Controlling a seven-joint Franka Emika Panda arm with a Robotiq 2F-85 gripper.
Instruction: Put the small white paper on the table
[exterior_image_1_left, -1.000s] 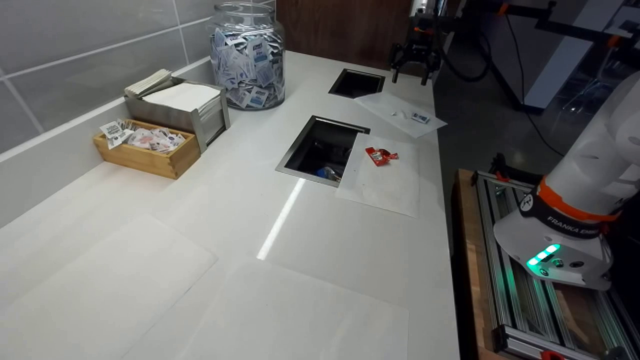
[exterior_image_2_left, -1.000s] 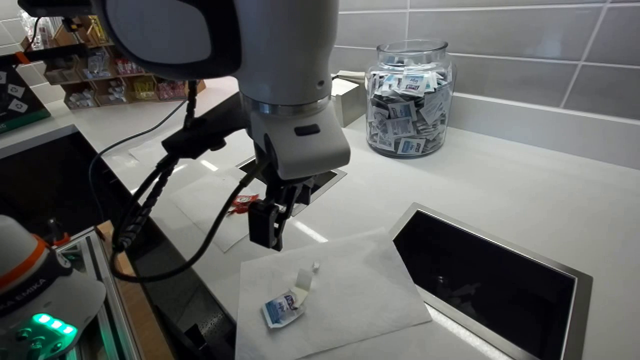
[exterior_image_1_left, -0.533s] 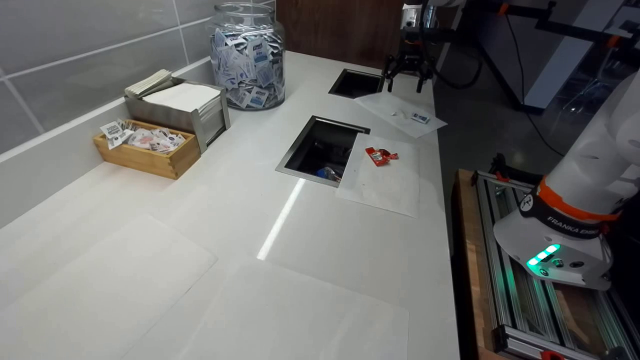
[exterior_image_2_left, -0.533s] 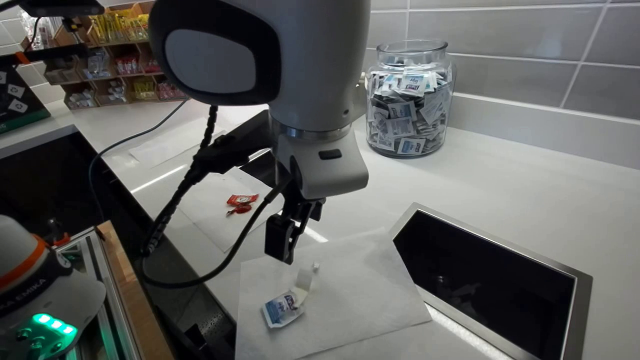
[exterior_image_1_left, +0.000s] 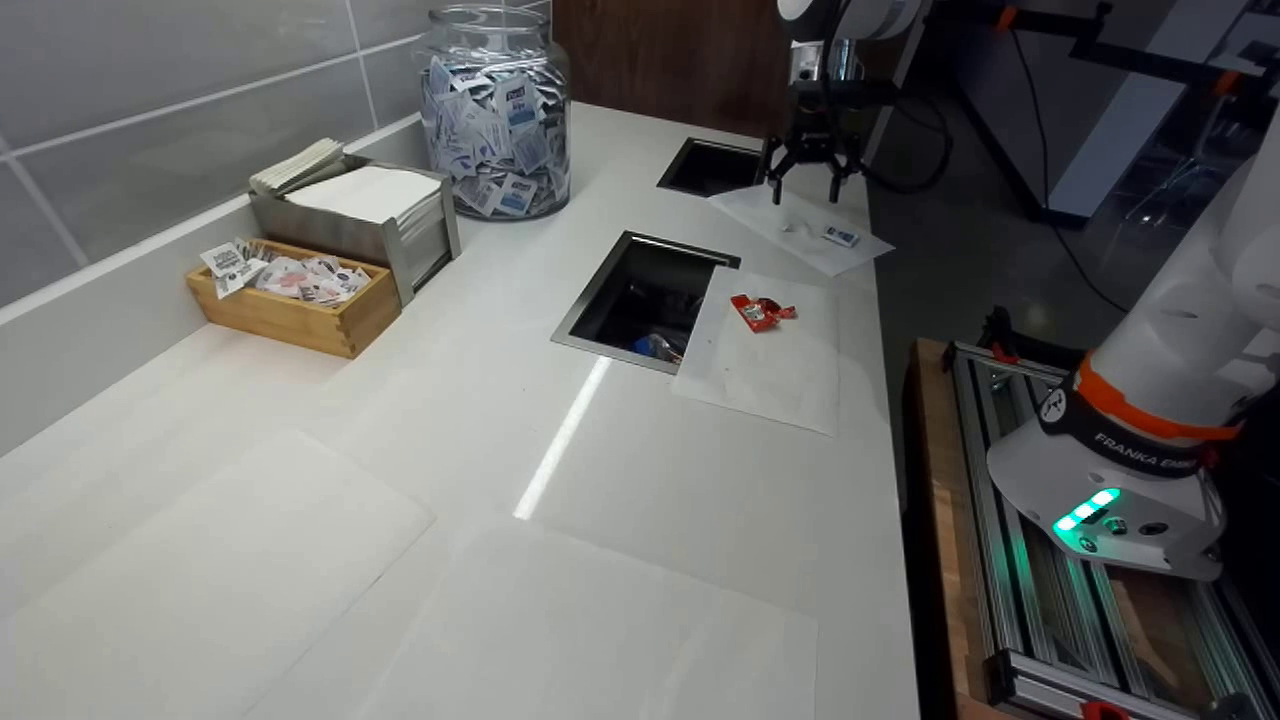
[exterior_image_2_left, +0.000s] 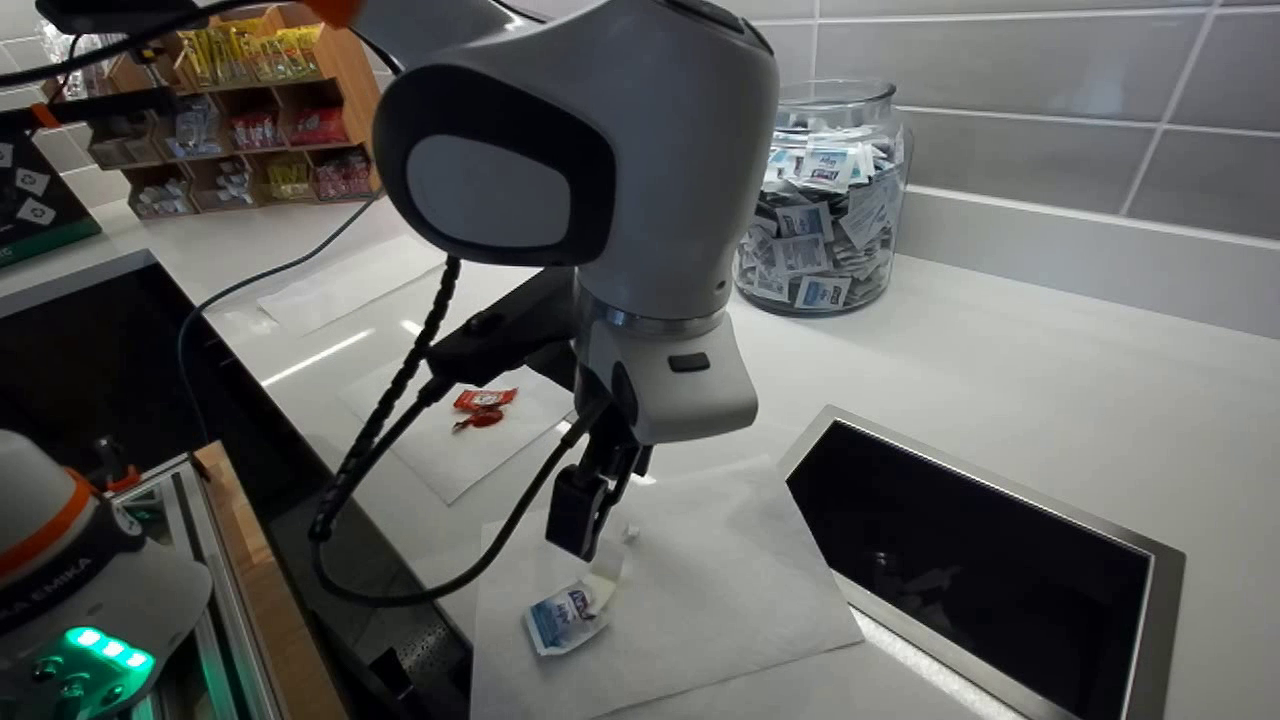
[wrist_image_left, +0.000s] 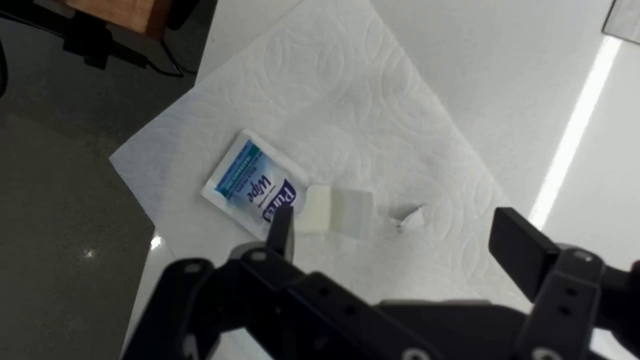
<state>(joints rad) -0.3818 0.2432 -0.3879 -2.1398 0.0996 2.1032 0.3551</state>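
Note:
The small white paper (wrist_image_left: 412, 220) is a tiny crumpled scrap lying on a white paper towel sheet (wrist_image_left: 320, 100) in the wrist view. It also shows as a small white bit in an exterior view (exterior_image_2_left: 630, 533). The towel lies on the table (exterior_image_1_left: 450, 400), the glossy white countertop. My gripper (wrist_image_left: 392, 222) is open and empty. Its fingers stand wide apart above the towel, and the scrap appears between the fingertips in the wrist view. In an exterior view the gripper (exterior_image_1_left: 806, 196) hangs over the far towel sheet, apart from it.
A blue-and-white wipe packet (wrist_image_left: 255, 180) with a pale strip (wrist_image_left: 340, 210) lies beside the scrap, partly behind a finger. A dark cut-out opening (exterior_image_2_left: 970, 570) adjoins the towel. A red wrapper (exterior_image_1_left: 763, 312) lies on another sheet. A glass jar (exterior_image_1_left: 497, 130) stands by the wall.
My gripper has moved lower over the far towel sheet, and away from the red wrapper's sheet. It has stayed open. The scrap, packet and sheets have not moved.

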